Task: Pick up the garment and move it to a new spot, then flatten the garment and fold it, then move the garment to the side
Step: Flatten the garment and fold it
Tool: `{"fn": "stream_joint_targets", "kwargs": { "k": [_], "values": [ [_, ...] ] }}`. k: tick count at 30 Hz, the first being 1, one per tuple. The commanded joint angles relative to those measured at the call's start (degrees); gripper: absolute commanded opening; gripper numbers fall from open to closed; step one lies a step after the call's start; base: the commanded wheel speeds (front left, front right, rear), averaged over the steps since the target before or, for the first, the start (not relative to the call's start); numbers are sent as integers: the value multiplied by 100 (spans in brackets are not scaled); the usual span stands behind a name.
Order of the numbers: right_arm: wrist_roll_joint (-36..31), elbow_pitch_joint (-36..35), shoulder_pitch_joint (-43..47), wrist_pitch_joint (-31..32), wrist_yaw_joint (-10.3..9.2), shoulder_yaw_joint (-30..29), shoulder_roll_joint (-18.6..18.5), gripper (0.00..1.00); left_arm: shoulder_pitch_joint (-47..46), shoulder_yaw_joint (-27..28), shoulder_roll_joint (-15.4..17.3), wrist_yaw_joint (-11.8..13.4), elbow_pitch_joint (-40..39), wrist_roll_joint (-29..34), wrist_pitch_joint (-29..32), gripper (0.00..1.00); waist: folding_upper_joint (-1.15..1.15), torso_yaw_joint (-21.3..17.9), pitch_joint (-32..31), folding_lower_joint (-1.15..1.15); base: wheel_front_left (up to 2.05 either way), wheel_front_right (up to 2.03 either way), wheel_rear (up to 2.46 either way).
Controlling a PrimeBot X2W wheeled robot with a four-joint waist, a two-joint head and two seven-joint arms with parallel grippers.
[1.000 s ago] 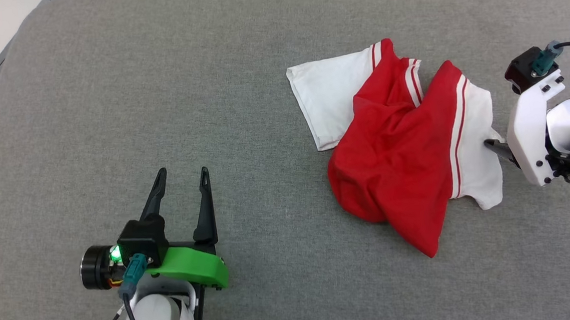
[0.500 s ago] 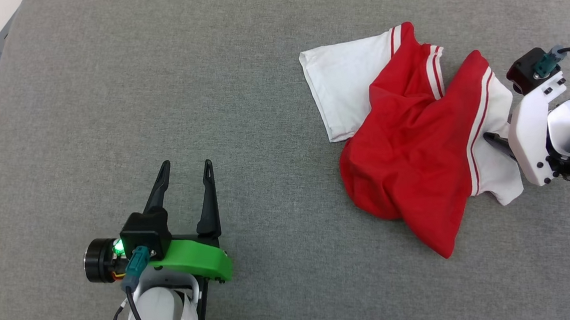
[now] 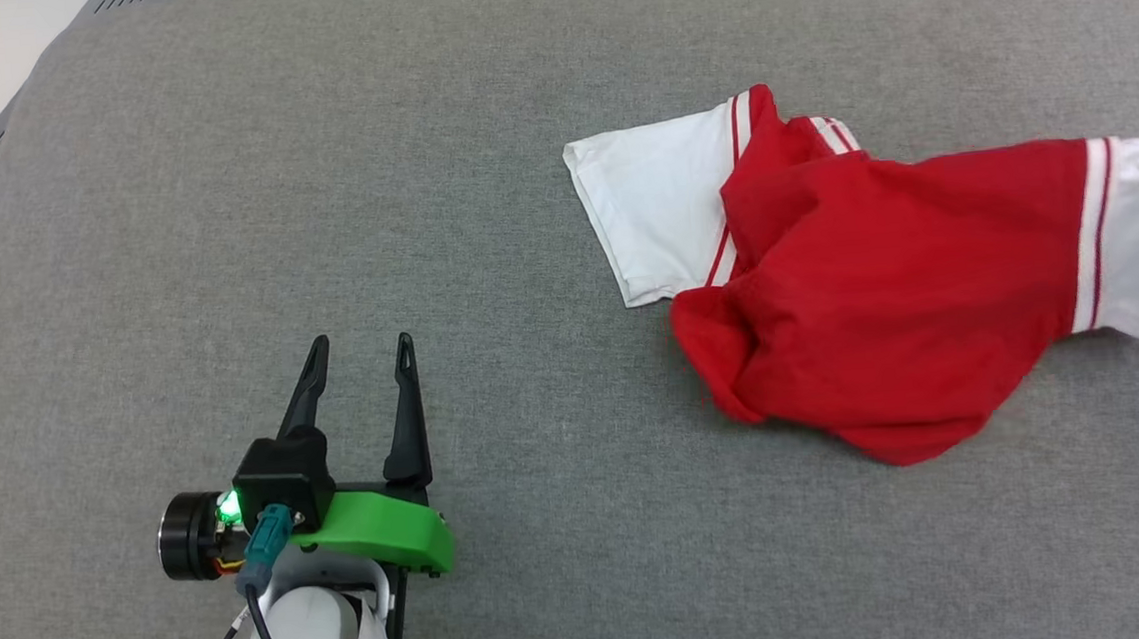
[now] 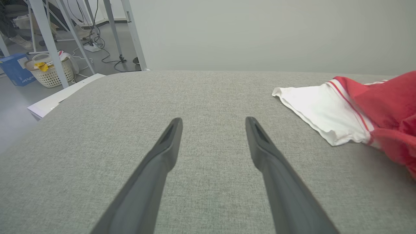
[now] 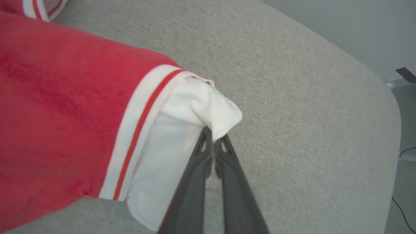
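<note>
**Inspecting Current Hold and Handling**

My right gripper [image 5: 213, 139] is pressed together on the white sleeve [image 5: 201, 104] of the garment [image 3: 878, 288], at the 3 o'clock edge of the head view. The garment lies rumpled on the grey cushion [image 3: 319, 177], at 2 o'clock from my left gripper [image 3: 361, 341], which stands spread and empty. Judgement: light, limp cloth, not fragile, likely to sag and drag. The sleeve hem serves as a hold; the striped shoulder seam [image 5: 143, 126] would spread the load better.
</note>
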Motion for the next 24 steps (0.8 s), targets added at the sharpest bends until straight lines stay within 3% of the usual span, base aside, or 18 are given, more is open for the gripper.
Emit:
{"fn": "stream_joint_targets", "kwargs": {
  "k": [1, 11, 12, 13, 17, 24],
  "values": [
    [67, 130, 217, 71, -5, -48, -53, 0, 35, 12, -26, -4, -18, 43, -33, 100, 29, -14, 24, 0, 0, 0, 0],
    [328, 1158, 1040, 368, -5, -331, 289, 0, -26, 33, -26, -20, 45, 45, -33, 100, 29, 27, 119, 0, 0, 0, 0],
    [281, 1379, 1066, -48, -5, -554, 473, 56, 6, 107, -26, -26, 97, 79, -33, 100, 29, -20, 13, 0, 0, 0, 0],
    [206, 1429, 1036, -293, -5, -646, 519, 100, 16, 140, -26, -31, 110, 99, -33, 100, 29, -46, -45, 0, 0, 0, 0],
    [112, 1581, 977, -1190, -5, -1117, 709, 100, 50, 237, -15, -71, 118, 171, -33, 100, 29, -146, -255, 0, 0, 0, 0],
    [-625, 1527, 884, -2588, -5, -1776, 1066, 100, -93, 440, 168, -182, 68, 242, -33, 100, 29, -377, -439, 0, 0, 0, 0]
  ]
}}
